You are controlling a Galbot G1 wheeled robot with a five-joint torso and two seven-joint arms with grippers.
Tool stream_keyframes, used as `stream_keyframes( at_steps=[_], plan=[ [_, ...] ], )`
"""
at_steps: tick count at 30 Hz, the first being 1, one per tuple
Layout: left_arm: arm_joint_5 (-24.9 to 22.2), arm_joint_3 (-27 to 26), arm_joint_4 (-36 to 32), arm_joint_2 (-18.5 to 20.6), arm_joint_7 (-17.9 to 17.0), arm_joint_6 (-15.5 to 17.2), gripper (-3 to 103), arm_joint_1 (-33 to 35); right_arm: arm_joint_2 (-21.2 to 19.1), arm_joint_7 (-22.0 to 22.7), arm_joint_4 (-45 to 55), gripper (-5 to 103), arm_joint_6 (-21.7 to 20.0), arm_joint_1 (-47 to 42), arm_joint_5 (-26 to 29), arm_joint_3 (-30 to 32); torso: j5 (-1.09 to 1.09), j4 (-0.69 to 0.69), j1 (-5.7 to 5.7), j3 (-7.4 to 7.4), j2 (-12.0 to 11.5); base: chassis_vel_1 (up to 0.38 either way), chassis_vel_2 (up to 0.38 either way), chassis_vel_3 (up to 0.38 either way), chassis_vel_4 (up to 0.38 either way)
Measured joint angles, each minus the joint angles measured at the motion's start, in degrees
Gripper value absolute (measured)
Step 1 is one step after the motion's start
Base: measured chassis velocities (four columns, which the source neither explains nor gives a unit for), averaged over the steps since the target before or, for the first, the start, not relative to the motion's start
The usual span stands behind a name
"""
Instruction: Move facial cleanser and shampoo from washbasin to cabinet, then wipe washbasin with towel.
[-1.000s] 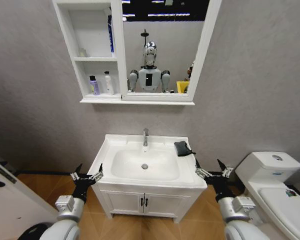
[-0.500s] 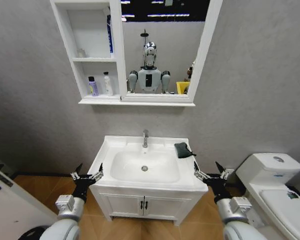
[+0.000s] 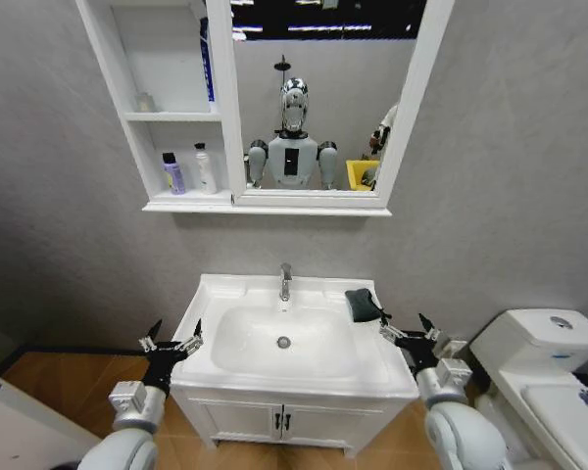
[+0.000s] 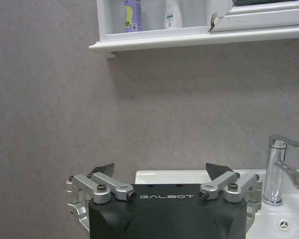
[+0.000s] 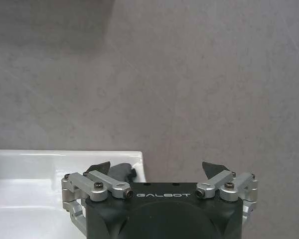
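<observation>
Both end effectors hang open and empty at the front of the basin (image 3: 237, 294): the left end effector (image 3: 172, 344) off its front-left corner, the right end effector (image 3: 415, 336) at its right edge, just beside the towel (image 3: 364, 304). Small and dark, the towel lies on the right rim toward the back corner, right of the tap (image 3: 285, 281); from the right wrist camera it (image 5: 120, 172) shows at the rim's corner between the spread fingers. Above, on the grey wall, the cabinet (image 3: 115, 73) adjoins a mirror (image 3: 318, 98), and its lowest shelf holds two bottles side by side, a purple bottle (image 3: 172, 173) and a white bottle (image 3: 205, 168). From the left wrist camera, the same pair, purple (image 4: 133, 15) and white (image 4: 173, 15), stand above the left end effector (image 4: 160, 172), with the tap (image 4: 279, 169) off to one side. A toilet (image 3: 544, 357) stands past the basin's right edge.
</observation>
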Motion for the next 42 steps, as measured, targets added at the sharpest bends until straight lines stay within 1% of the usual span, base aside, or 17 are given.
stream_keyframes(
  at_steps=[1,3,4,7,8,10,11,12,13,15,16,20,26,29,35,41,42],
  plan=[
    [0.00,0.00,0.00,0.00,0.00,0.00,100,0.00,0.00,0.00,0.00,100,0.00,0.00,0.00,0.00,0.00,0.00,0.00,0.00,0.00,0.053,-0.020,-0.041,0.043],
    [-0.01,0.01,0.00,0.01,0.00,0.01,100,0.00,-3.00,1.14,-3.30,100,-1.12,3.40,1.32,-1.70,0.01,0.00,0.02,0.00,0.00,0.000,0.000,0.000,0.000],
    [-0.01,0.01,0.00,0.01,0.00,0.01,100,0.00,-3.00,1.14,-3.30,100,-1.12,3.40,1.32,-1.70,0.01,0.00,0.02,0.00,0.00,0.000,0.000,0.000,0.000],
    [-0.01,0.01,0.01,0.02,0.01,0.01,100,-0.02,-8.42,2.75,-6.68,100,-6.04,8.37,5.86,-5.92,0.01,-0.01,0.06,0.02,-0.01,0.000,0.000,0.000,0.000],
    [-0.01,0.01,0.01,0.02,0.01,0.01,100,-0.02,-8.42,2.75,-6.68,100,-6.04,8.37,5.86,-5.92,0.01,-0.01,0.06,0.02,-0.01,0.000,0.000,0.000,0.000],
    [-0.02,0.02,0.01,0.02,0.01,0.01,100,-0.02,-12.71,6.39,-9.74,100,-8.57,12.37,9.86,-9.90,0.00,0.01,0.07,0.02,-0.02,0.000,0.000,0.000,0.000],
    [-0.02,0.02,0.01,0.02,0.01,0.01,100,-0.02,-12.71,6.39,-9.74,100,-8.57,12.37,9.86,-9.90,0.00,0.01,0.07,0.02,-0.02,0.000,0.000,0.000,0.000],
    [-0.02,0.01,0.01,0.02,0.00,0.01,100,-0.02,-16.12,8.31,-11.77,100,-11.22,15.54,13.14,-12.79,0.00,0.00,0.07,0.02,-0.02,0.000,0.000,0.000,0.000],
    [-0.02,0.02,0.01,0.02,0.01,0.01,100,-0.03,-17.78,8.95,-13.18,100,-13.00,17.73,14.95,-14.51,-0.02,-0.01,0.06,0.02,-0.02,0.000,0.000,0.000,0.000],
    [-0.02,0.02,0.01,0.02,0.01,0.01,100,-0.03,-18.44,9.16,-13.99,100,-13.64,18.74,15.72,-15.32,-0.02,-0.02,0.06,0.02,-0.01,0.000,0.000,0.000,0.000],
    [-0.02,0.02,0.01,0.02,0.01,0.01,100,-0.02,-19.92,9.60,-17.17,100,-14.96,22.07,17.55,-17.94,-0.01,-0.01,0.06,0.01,-0.02,0.000,0.000,0.000,0.000],
    [-0.02,0.01,0.01,0.02,0.00,0.01,100,-0.03,-21.13,9.51,-22.63,100,-16.20,27.43,19.12,-22.07,0.00,0.00,0.06,0.02,-0.02,0.000,0.000,0.000,0.000],
    [-0.03,0.02,0.01,0.02,0.01,0.01,100,-0.03,-22.13,8.16,-31.03,100,-17.38,37.90,21.18,-32.60,-0.01,0.00,0.06,0.01,-0.02,0.000,0.000,0.000,0.000],
    [-0.02,0.02,0.01,0.02,0.01,0.01,100,-0.03,-22.08,8.51,-33.38,100,-17.77,40.19,21.91,-35.03,-0.01,0.00,0.06,0.01,-0.02,0.000,0.000,0.000,0.000],
    [-0.02,0.02,0.01,0.02,0.01,0.01,100,-0.03,-21.73,9.19,-36.34,100,-18.66,41.77,23.25,-36.83,-0.01,-0.02,0.06,0.01,-0.02,0.000,0.000,0.000,0.000],
    [-0.02,0.02,0.01,0.02,0.01,0.01,100,-0.03,-20.89,9.13,-38.70,101,-18.51,42.67,22.60,-37.81,-0.01,0.00,0.06,0.01,-0.02,0.000,0.000,0.000,0.000],
    [-0.02,0.02,0.01,0.02,0.01,0.00,100,-0.03,-20.86,9.09,-38.94,98,-18.40,42.78,22.31,-37.98,-0.01,0.00,0.06,0.01,-0.02,0.000,0.000,0.000,0.000]
  ],
)
